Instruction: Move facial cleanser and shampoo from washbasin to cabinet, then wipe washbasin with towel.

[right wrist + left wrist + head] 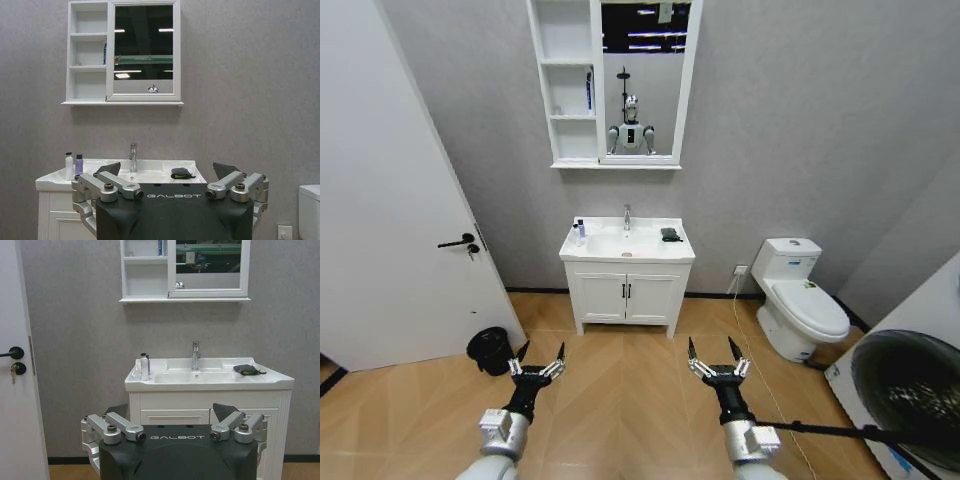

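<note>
You're standing well back from the white rectangular ceramic washbasin (626,243), with a wide stretch of bare wooden floor (620,370) between you and the low white two-door vanity (625,296) under it. Your left gripper (540,359) is held out level, pointing forward, with its fingers spread wide, nothing in them. Your right gripper (713,353) sits level with it, fingers equally splayed and empty.

On the basin's left rear corner, a white bottle (69,166) and a smaller purple bottle (79,164) stand side by side, just about touching; the labels are too small to read, so you can't tell cleanser from shampoo. From the head camera they show as two small shapes. The small black-grey soft towel (247,370) lies crumpled on the right side of the rim, right of the chrome tap (196,355).

The tall white shelved cabinet (568,85) hangs above, joined to the mirror, its top cut off by the frame edge. One slim blue item (588,91) stands on a middle shelf.

A white door (390,220) crowds your left, with a black bin (490,350) beside it; a white toilet (800,300) sits to your right.
</note>
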Robot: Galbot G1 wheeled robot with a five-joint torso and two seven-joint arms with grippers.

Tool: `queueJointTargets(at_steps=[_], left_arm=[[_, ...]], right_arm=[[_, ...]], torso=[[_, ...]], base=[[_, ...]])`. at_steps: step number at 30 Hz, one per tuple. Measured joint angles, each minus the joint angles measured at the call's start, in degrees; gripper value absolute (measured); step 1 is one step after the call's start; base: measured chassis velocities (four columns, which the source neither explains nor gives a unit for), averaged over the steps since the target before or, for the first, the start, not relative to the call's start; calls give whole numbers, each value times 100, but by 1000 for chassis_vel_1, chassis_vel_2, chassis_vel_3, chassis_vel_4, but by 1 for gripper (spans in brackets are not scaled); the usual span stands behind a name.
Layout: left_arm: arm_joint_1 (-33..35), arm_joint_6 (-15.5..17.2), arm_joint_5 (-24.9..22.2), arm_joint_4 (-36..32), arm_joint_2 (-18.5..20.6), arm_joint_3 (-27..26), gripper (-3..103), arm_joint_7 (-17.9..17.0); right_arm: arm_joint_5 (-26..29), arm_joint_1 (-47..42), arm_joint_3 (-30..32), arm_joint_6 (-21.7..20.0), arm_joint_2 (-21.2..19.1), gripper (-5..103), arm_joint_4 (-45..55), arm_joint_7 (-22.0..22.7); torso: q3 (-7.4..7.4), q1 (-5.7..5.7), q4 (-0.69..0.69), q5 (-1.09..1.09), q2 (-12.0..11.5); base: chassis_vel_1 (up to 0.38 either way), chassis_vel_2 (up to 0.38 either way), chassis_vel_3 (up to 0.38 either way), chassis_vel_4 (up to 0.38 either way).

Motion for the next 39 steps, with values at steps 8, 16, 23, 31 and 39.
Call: queueJointTargets(at_steps=[8, 16, 23, 31, 39], left_arm=[[19, 40, 6, -39, -19, 6, 93, -17], [50, 67, 45, -86, -31, 42, 93, -23], [63, 67, 57, -110, -45, 45, 93, -23], [74, 67, 68, -109, -47, 24, 93, -23], [14, 67, -22, -67, 37, -106, 93, -24]], right_arm=[[0, 24, -19, 12, -1, 100, -26, -2], [4, -15, -30, -101, -16, 100, 36, 10], [49, -20, -57, -148, 0, 100, 63, 0], [94, -19, -56, -148, 18, 100, 69, -13], [99, -32, -94, -139, 19, 100, 53, -47]], torso=[[0, 0, 0, 0, 0], [0, 0, 0, 0, 0], [0, 0, 0, 0, 0], [0, 0, 0, 0, 0], [0, -1, 0, 0, 0]], base=[[0, 0, 0, 0], [0, 0, 0, 0], [0, 0, 0, 0], [0, 0, 0, 0], [-7, 13, 9, -5]])
